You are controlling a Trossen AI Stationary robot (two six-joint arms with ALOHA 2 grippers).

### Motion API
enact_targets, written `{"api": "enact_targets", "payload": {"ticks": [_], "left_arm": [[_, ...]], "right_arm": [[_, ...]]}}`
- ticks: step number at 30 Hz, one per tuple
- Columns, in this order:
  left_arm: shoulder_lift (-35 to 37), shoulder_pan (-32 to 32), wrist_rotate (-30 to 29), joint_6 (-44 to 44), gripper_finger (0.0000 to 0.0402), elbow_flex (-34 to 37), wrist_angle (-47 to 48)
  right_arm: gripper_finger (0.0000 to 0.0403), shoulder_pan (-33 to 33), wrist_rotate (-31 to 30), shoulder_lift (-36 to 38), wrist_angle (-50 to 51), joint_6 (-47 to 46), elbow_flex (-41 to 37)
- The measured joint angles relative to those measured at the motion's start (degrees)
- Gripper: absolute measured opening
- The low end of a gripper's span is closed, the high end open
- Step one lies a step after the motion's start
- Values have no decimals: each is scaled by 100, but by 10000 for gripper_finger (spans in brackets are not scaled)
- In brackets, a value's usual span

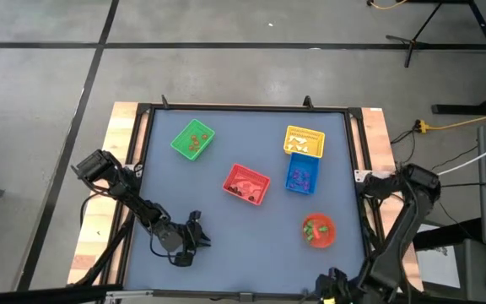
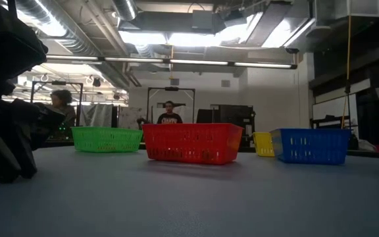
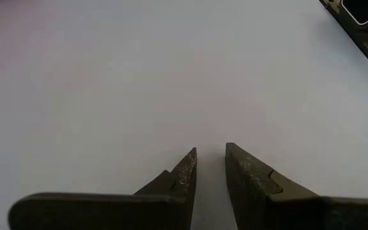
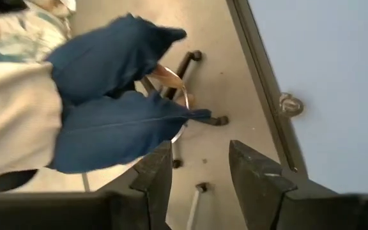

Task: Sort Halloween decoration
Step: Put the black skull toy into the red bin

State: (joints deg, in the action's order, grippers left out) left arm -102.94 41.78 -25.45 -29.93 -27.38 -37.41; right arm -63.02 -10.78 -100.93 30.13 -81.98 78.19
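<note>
The Halloween decoration lies as tiny trinkets inside the containers. Orange-brown ones are in the green basket (image 1: 193, 140), white ones in the yellow basket (image 1: 304, 141), purple ones in the blue basket (image 1: 301, 175), dark ones in the red basket (image 1: 246, 184), and green ones in the round red bowl (image 1: 318, 230). My left gripper (image 3: 211, 153) hovers low over bare table at the near left (image 1: 197, 230), open by a narrow gap with nothing between its fingers. My right gripper (image 4: 200, 150) is open and empty at the table's near edge (image 1: 334, 285), over the floor.
The baskets stand in a cluster across the middle and far part of the blue table (image 1: 251, 253). The low view shows them in a row, green (image 2: 106, 139) to blue (image 2: 311, 145). A person's legs in blue trousers (image 4: 114, 96) and a stool base are close beside my right gripper. People stand in the room behind.
</note>
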Motion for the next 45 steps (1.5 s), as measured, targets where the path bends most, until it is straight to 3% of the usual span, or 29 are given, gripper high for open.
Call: {"api": "enact_targets", "payload": {"ticks": [11, 23, 30, 45], "left_arm": [[0, 0, -50, -13, 64, 0, 2], [2, 0, -88, -156, 64, 0, 3], [2, 0, -98, -155, 64, 0, 4], [2, 0, -127, -157, 64, -2, 31]], "right_arm": [[152, 2, 60, -752, -20, 1013, -2], [152, 4, -843, -924, 58, 2971, -4], [152, 4, -873, -958, 14, 4009, -4], [152, 48, -800, -1485, 13, 4499, -7]]}}
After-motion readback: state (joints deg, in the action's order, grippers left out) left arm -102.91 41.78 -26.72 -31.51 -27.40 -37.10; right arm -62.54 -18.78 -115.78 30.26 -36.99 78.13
